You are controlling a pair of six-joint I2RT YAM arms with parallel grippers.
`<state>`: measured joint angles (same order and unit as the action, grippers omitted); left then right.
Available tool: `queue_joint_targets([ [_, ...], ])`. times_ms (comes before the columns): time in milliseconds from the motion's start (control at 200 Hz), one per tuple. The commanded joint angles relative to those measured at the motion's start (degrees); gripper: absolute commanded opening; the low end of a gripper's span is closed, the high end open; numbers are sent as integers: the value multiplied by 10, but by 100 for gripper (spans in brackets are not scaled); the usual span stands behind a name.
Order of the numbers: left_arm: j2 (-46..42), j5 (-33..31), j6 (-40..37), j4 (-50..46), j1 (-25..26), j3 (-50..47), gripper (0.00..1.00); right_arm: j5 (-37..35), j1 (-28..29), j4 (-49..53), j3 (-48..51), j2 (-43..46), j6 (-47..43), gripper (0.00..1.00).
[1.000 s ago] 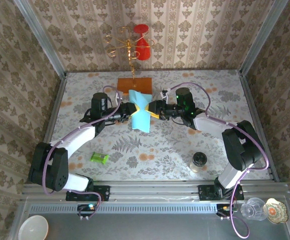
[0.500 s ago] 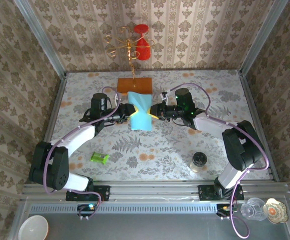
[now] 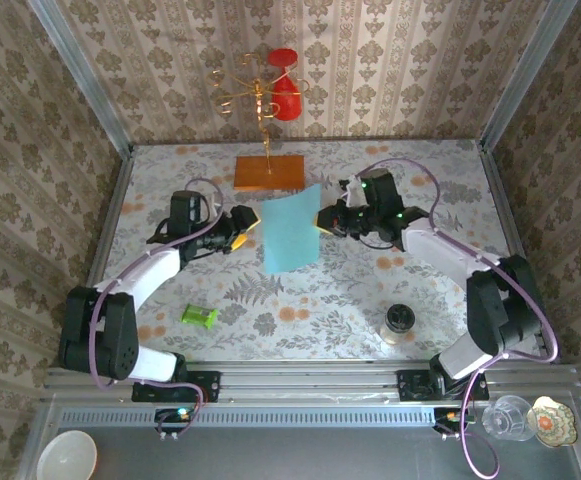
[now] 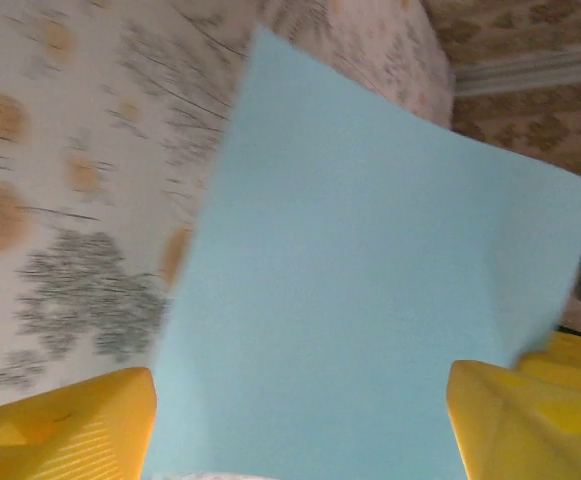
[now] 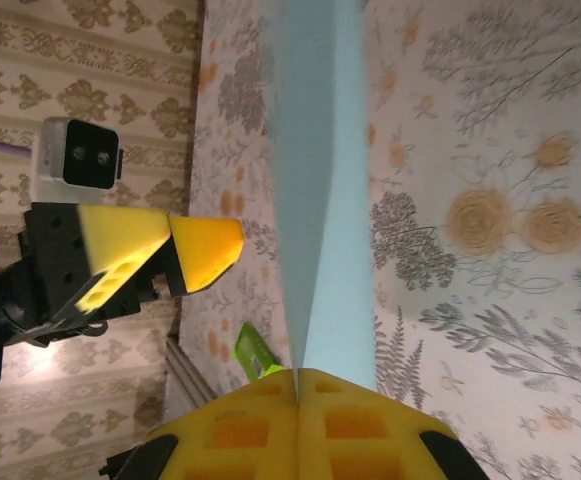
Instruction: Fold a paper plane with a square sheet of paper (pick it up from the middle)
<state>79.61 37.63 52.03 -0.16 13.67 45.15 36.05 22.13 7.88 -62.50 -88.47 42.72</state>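
The square sheet of paper (image 3: 290,228), plain light blue, hangs spread out above the middle of the table. My right gripper (image 3: 321,221) is shut on the sheet's right edge. In the right wrist view the yellow fingers (image 5: 360,420) press together on the thin sheet (image 5: 320,150), which runs away from them edge-on. My left gripper (image 3: 249,222) stands open just off the sheet's left edge. In the left wrist view its yellow fingers (image 4: 60,425) are wide apart at the bottom corners, in front of the sheet (image 4: 370,300). The paper plane is out of view.
An orange board (image 3: 269,171) lies at the back, in front of a gold wire stand with a red glass (image 3: 285,92). A small green cylinder (image 3: 199,316) lies front left. A dark-lidded jar (image 3: 399,322) stands front right. Patterned walls enclose the table.
My left gripper has let go of the sheet, opened and drawn back to the left. My right gripper has shut on the sheet's right edge. The pinched sheet has spread out flat.
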Motion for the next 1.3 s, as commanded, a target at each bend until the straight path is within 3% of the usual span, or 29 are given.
queue_joint_targets([
  [0, -31, -38, -35, -42, -19, -20, 85, -44, 0, 138, -47, 39, -69, 0],
  [125, -49, -59, -50, -42, -24, -37, 100, -57, 16, 177, -82, 32, -68, 0],
  [230, -58, -65, -56, -44, -24, -44, 100, -69, 46, 167, -101, 0, -50, 0],
  [415, -57, -56, -54, -45, -22, -57, 100, -22, 82, -9, -68, -72, 40, 0],
  [600, -51, -61, -54, -44, 1, -71, 97, 0, 85, -135, -10, -131, 95, 0],
  [1060, 38, -119, -73, -54, 134, -35, 83, -60, 82, -146, 101, -154, 85, 1],
  [1295, 88, -150, -103, -90, 186, 8, 69, -73, 82, -154, 124, -156, 94, 1],
])
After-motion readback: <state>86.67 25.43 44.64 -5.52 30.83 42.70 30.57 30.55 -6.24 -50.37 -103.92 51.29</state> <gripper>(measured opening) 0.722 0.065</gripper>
